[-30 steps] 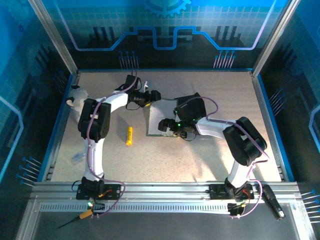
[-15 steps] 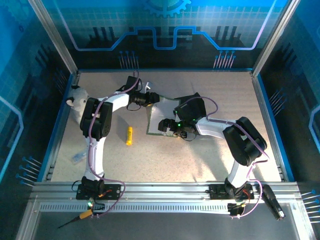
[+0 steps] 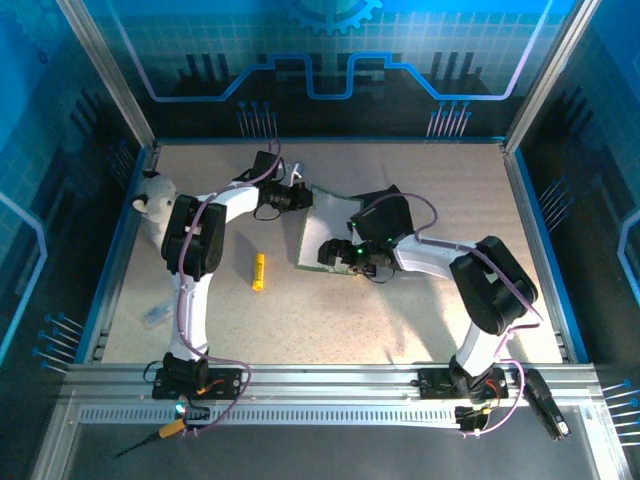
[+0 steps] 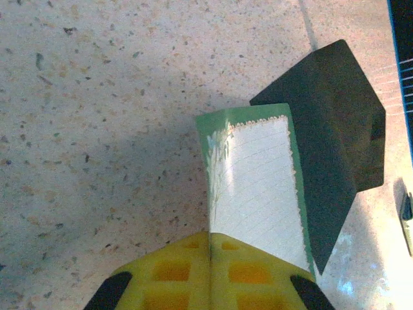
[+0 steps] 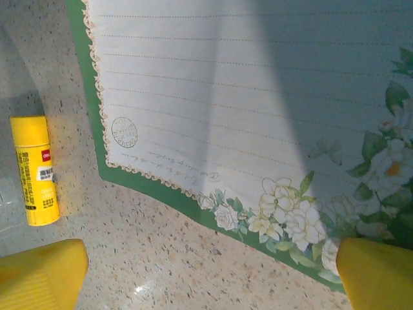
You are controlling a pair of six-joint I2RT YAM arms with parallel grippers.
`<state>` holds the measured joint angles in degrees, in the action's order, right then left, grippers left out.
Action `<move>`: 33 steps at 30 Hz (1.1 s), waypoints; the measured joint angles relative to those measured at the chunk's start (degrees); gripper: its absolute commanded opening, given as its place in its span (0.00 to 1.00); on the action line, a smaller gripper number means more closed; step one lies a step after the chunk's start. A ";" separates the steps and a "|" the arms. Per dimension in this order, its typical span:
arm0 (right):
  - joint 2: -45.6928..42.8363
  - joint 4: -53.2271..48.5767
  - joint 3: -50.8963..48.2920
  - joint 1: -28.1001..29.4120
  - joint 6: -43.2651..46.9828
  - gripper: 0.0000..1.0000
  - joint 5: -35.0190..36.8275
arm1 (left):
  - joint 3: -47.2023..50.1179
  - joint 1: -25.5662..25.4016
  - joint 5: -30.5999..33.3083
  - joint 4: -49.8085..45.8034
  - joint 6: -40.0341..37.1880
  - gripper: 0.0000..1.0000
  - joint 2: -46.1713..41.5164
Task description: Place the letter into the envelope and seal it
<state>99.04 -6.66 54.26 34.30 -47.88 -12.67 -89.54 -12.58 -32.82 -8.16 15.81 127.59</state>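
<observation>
Tabletop (image 3: 430,320): speckled beige, both arms reach in from the near edge.

Letter (image 3: 322,228): you will find it about mid-table, slightly toward the far edge. Most of it lies flat. In the right wrist view (image 5: 213,97) you see ruled lines, a green border and white flowers at the corner. Its far left corner is raised off the surface, and the left wrist view (image 4: 258,181) shows that part curled upward.

Envelope (image 3: 385,208): black, at the letter's right side, toward the far edge. From the left wrist (image 4: 335,129) the raised letter overlaps it; you cannot tell whether they touch.

Left gripper (image 3: 300,196): clamped on the letter's raised corner, yellow fingers (image 4: 168,271) pressed together with the paper between them.

Right gripper (image 3: 325,254): at the letter's near edge, jaws spread wide and holding nothing. One fingertip (image 5: 39,271) is over bare table, the other at the letter's corner.

Yellow stick (image 3: 258,271): left of the letter, apart from it, lying flat (image 5: 35,171).
</observation>
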 measured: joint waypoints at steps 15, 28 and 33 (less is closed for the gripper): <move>-13.11 -8.61 2.86 -3.34 5.97 1.00 -0.09 | 7.34 0.13 2.05 -0.09 -1.03 0.00 -13.55; -25.79 -8.87 -0.61 -12.13 10.95 1.00 -6.05 | 12.04 0.96 2.08 1.18 -2.19 0.00 -28.52; -25.77 -8.13 -4.02 -14.23 11.74 1.00 -8.48 | 12.09 0.96 1.90 0.90 -2.51 0.00 -31.17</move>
<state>73.28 -14.79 50.24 20.08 -36.14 -21.15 -77.45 -11.62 -30.92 -7.27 13.30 96.42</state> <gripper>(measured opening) 0.996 0.053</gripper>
